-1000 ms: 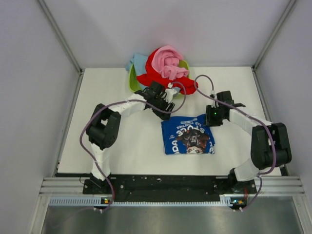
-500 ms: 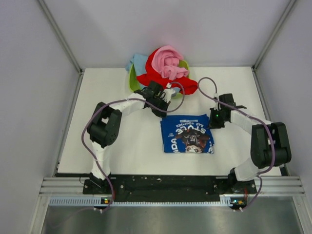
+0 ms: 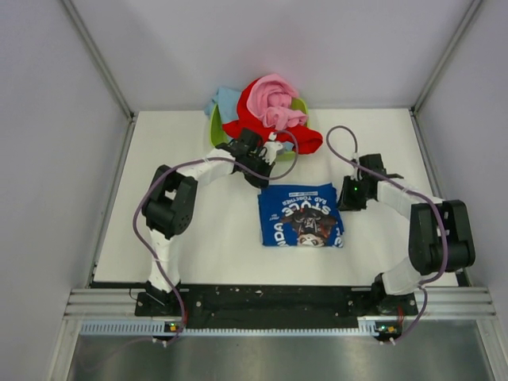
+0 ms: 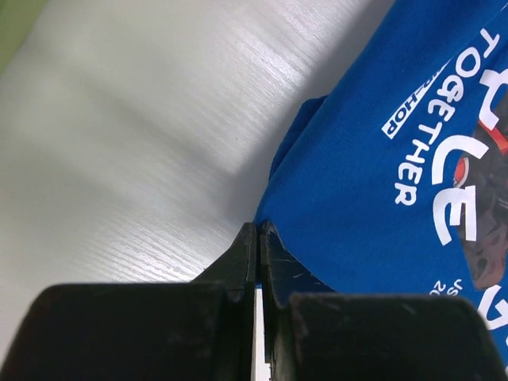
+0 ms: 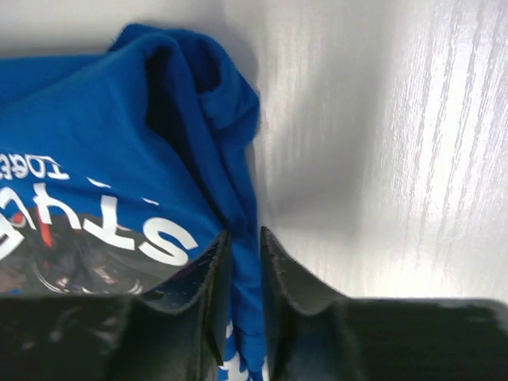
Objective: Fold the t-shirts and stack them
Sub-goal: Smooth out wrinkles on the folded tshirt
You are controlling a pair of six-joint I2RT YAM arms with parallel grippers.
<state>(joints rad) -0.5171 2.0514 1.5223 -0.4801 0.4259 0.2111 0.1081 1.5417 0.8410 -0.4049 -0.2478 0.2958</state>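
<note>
Surface: white wood-grain table [image 3: 198, 230], boxed in by pale walls and seen from above, arm bases at 6 o'clock.
Royal blue t-shirt [image 3: 300, 216]: laid print-up near the table's centre as a compact rectangle, and judged to be already folded down.
Left gripper [image 4: 259, 238]: fingers are clenched hard together on the shirt's 11 o'clock corner. Only the very tip of the cloth is caught.
Right gripper [image 5: 244, 242]: fingers are slightly open astride the shirt's right edge, just below the 2 o'clock corner, with a bunched ridge of blue hem loose between them.
Waiting pile: red t-shirt [image 3: 246, 128], pink t-shirt [image 3: 271, 99] and light blue t-shirt [image 3: 225, 99] are heaped over the lime green tub [image 3: 216, 133] at 12 o'clock, just beyond the left wrist.
Step in hand: a one-corner hold is being kept on the far edge. It is judged to be a tidy-up or a shift of the folded shirt, with three shirts yet to be done.
Risk, left side: so little cloth is held that the corner could be lost under any sharp pull, and the fold could be sprung open.
Risk, right side: the bunched hem could be left as a lump if it is not smoothed, and a stack would be tilted by it.
Risk, both: the rectangle would be skewed if the corners were drawn unevenly.
Risk, pile: the red shirt could be snagged if the left wrist were swung towards 12 o'clock.
</note>
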